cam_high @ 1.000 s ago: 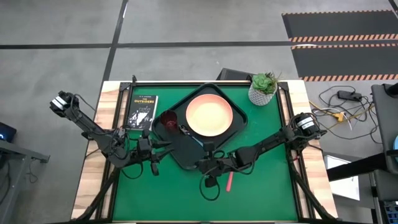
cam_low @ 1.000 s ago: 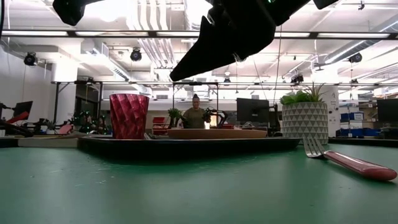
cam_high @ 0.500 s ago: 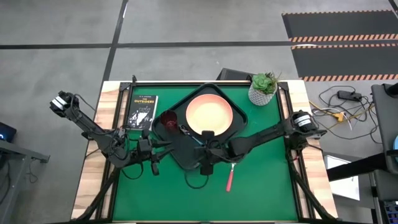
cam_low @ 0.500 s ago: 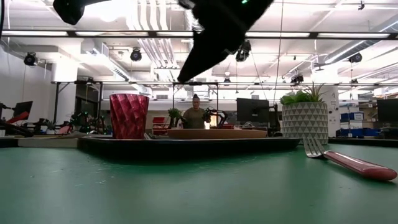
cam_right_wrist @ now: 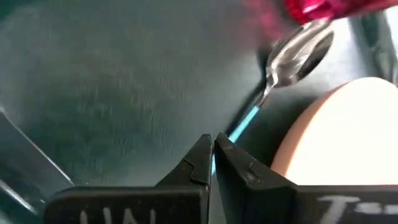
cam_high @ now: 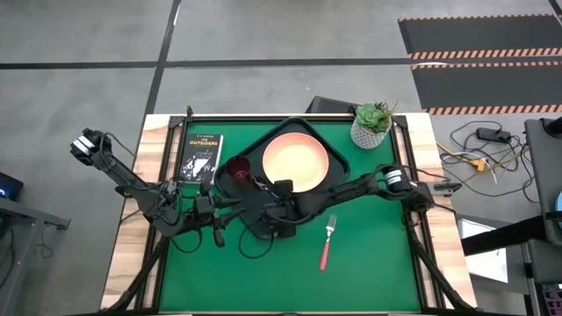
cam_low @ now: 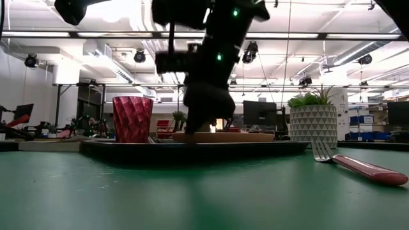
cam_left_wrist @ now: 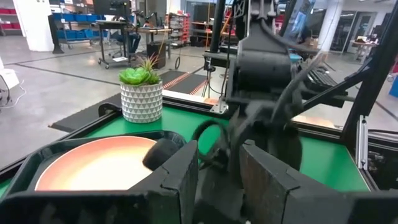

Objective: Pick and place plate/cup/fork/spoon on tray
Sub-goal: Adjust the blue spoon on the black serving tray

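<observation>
Holding the right gripper (cam_right_wrist: 213,158) low over the floor of the large black rectangular tray with rounded corners and a raised rim (cam_high: 336,149), toward its left half, with the arm reaching in across the right edge of the green table mat (cam_high: 369,263). Keeping the two dark fingers pressed together, grasping nothing, above the light blue handle of the slim spoon with the silver metal bowl (cam_right_wrist: 297,55). Lying with the spoon on the tray floor, handle running alongside the rim of the round flat peach-pink plate (cam_high: 296,163) and metal bowl pointing at the small round dark red cup (cam_high: 238,168), just beside its base. Sitting with the plate on the tray, filling the half toward the far right corner of the tray. Standing upright with the cup in the left corner of the tray, near the plate but not touching it. Resting with the slim fork with silver tines and a pink handle (cam_high: 326,244) on the green mat, off the tray and apart from its near right edge, tines pointing toward the back edge of the table. Waiting with the left gripper (cam_left_wrist: 219,186) at the near left edge of the tray, fingers parted and grasping nothing. Lying with a small black book (cam_high: 201,158) near the back left corner of the table, and standing with a white patterned pot with a green plant (cam_high: 372,127) near the back right corner.
</observation>
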You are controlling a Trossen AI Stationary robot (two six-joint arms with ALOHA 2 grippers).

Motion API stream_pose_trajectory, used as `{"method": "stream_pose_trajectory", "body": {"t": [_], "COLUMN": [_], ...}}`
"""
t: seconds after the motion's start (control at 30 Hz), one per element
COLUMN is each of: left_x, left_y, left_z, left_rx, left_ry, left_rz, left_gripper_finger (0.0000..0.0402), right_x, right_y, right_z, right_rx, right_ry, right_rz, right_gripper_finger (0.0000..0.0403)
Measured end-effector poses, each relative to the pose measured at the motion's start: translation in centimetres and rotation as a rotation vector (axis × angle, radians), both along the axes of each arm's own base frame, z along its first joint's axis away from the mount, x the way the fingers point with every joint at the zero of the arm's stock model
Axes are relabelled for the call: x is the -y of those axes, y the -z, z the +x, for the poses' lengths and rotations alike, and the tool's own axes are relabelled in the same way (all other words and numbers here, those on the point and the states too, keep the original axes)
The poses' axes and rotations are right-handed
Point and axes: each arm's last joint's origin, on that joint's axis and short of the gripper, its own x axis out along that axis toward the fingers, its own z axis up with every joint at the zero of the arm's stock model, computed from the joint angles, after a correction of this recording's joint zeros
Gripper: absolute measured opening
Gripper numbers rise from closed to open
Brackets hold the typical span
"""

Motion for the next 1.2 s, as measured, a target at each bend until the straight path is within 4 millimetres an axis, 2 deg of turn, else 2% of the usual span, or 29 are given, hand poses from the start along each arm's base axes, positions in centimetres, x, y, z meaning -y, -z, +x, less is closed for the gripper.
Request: {"method": "stream_pose_trajectory", "body": {"t": [0.17, 0.33, 0.6, 0.8, 1.2], "left_x": [0.0, 0.0, 0.0, 0.0, 0.0], "left_y": [0.0, 0.0, -0.1, -0.1, -0.1], "left_z": [0.0, 0.0, 0.0, 0.0, 0.0], "left_rx": [0.002, 0.002, 0.003, 0.003, 0.004], "left_ry": [0.000, 0.001, 0.001, 0.001, 0.001], "left_rz": [-0.002, -0.002, -0.003, -0.003, -0.004], "left_gripper_finger": [0.0099, 0.0099, 0.0099, 0.0099, 0.0099], "right_x": [0.7, 1.6, 2.7, 2.5, 2.2], "right_y": [1.4, 1.8, 2.6, 3.2, 3.0], "right_z": [0.2, 0.0, -0.1, 0.2, 0.7], "right_rx": [-0.038, -0.038, -0.053, -0.042, 0.017], "right_ry": [0.013, 0.062, 0.096, 0.079, 0.092], "right_rz": [-0.006, -0.086, -0.091, -0.057, -0.003], "right_gripper_finger": [0.0009, 0.0009, 0.0009, 0.0008, 0.0008]}}
